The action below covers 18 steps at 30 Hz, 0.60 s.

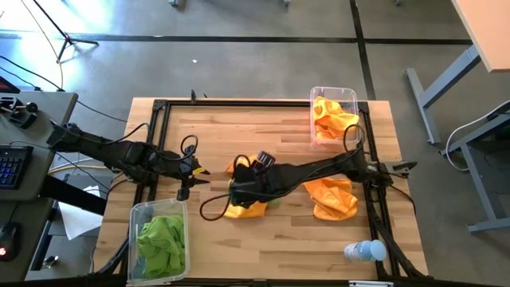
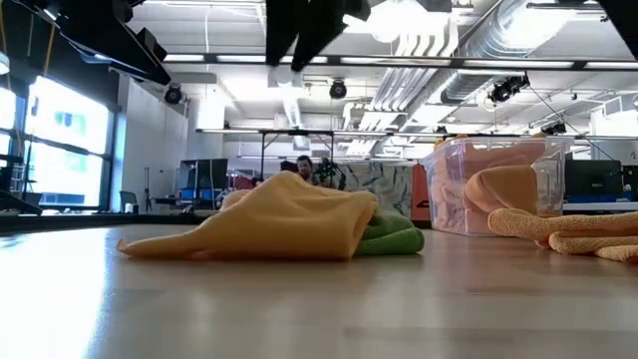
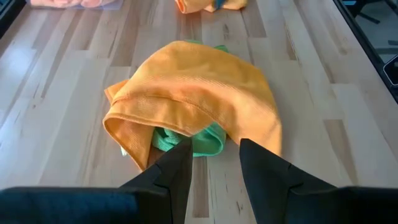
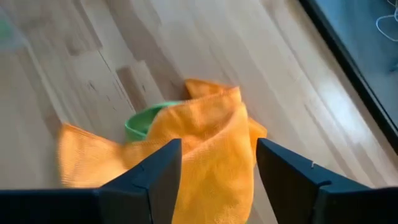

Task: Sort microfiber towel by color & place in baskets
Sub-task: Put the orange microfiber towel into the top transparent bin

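My right hand (image 4: 214, 165) is over the bright orange microfiber towel (image 1: 243, 209) crumpled mid-desk, fingers half open, nothing held. A lime green towel (image 3: 198, 140) is tucked under it, peeking out. In the high view the pile lies directly under my right hand and at 3 o'clock of my left hand (image 1: 191, 173), which is narrow and empty. Right is nearer, I reckon. The clear plastic bin with orange towels (image 1: 319, 97) sits at 1 o'clock from the pile; the bin with green ones (image 1: 137, 211) at 8 o'clock.
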Tool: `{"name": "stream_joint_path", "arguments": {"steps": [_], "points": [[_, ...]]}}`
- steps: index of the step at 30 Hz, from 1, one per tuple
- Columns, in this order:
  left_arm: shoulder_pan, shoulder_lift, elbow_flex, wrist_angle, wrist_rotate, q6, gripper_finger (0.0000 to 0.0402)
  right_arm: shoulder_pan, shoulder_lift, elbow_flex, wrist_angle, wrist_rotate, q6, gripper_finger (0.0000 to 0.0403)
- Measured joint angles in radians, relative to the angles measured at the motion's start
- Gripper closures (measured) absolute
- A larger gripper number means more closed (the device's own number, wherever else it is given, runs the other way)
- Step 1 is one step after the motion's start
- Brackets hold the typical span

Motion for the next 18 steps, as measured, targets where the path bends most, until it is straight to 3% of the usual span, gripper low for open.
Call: {"name": "stream_joint_path", "arguments": {"steps": [5, 18], "points": [[0.0, 0.0, 0.0, 0.001, -0.001, 0.007, 0.0279, -0.005, 0.088, 0.0, -0.013, -0.034, -0.002, 0.0197], [0.0, 0.0, 0.0, 0.0, -0.008, -0.001, 0.0279, -0.053, 0.225, 0.0, -0.015, -0.168, 0.096, 0.0241]]}}
